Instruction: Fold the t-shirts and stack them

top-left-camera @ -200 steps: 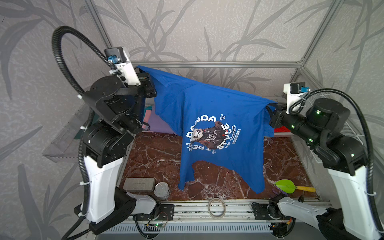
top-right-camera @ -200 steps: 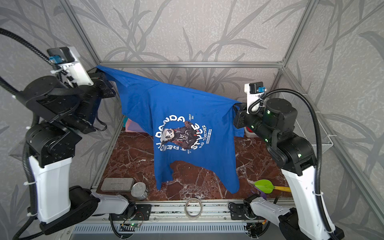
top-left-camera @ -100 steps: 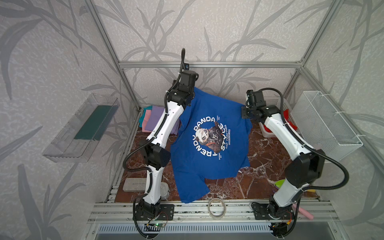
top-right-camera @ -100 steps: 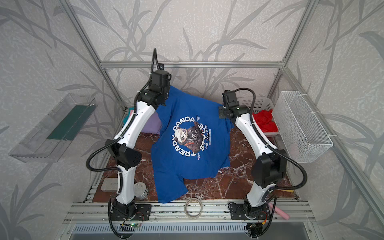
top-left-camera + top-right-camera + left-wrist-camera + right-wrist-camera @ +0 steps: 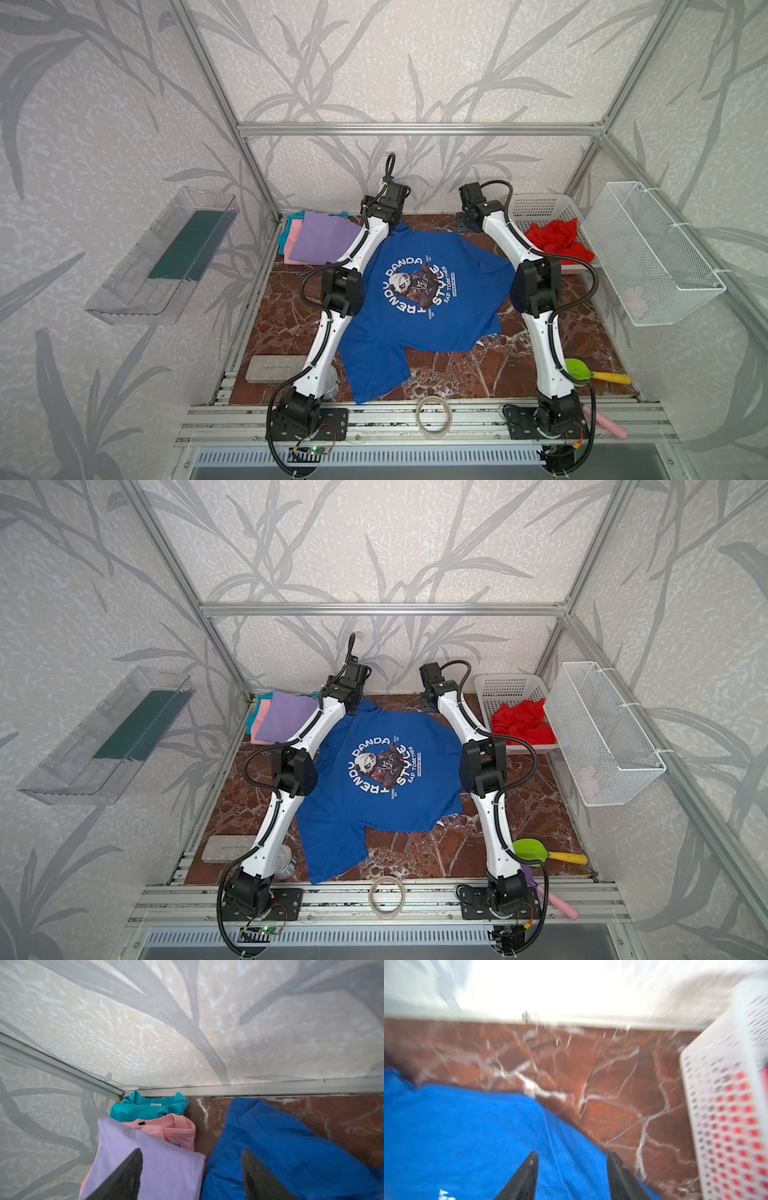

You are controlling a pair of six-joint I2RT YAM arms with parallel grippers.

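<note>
- Top views are showing the blue shirt (image 5: pixel 419 299) lying spread on the table (image 5: pixel 286 328), print up. A second ago it was hanging in the air between the two arms.
- Both grippers were clamped on its corners then, and now they are letting go. The left gripper (image 5: pixel 191 1151) is standing wide open and holding nothing, with one finger over the lavender shirt (image 5: pixel 155 1167) and the other over blue cloth.
- The right gripper (image 5: pixel 573 1153) is standing partly open above the shirt's far edge. It is gripping nothing, as far as the blurred wrist view is letting one tell.
- Laying-out is looking finished, so folding is probably coming next. The shirt is lying skewed and one near flap is trailing forward, so some squaring-up is likely needed first.
- Its far left corner is lying just beside the stack, where the lavender shirt is covering the pink shirt (image 5: pixel 176 1126) and the teal shirt (image 5: pixel 145 1109) in the back left corner.
- Its near flap is reaching the rail (image 5: pixel 498 409), near the tape ring (image 5: pixel 433 415), and both arms are crossing over its side edges.
- Bare marble is lying open to the right, between the shirt and the basket (image 5: pixel 536 203) holding the red shirt (image 5: pixel 557 243).
- The back wall is standing close ahead of both grippers, so pulling toward the front is looking like the freer way out.
</note>
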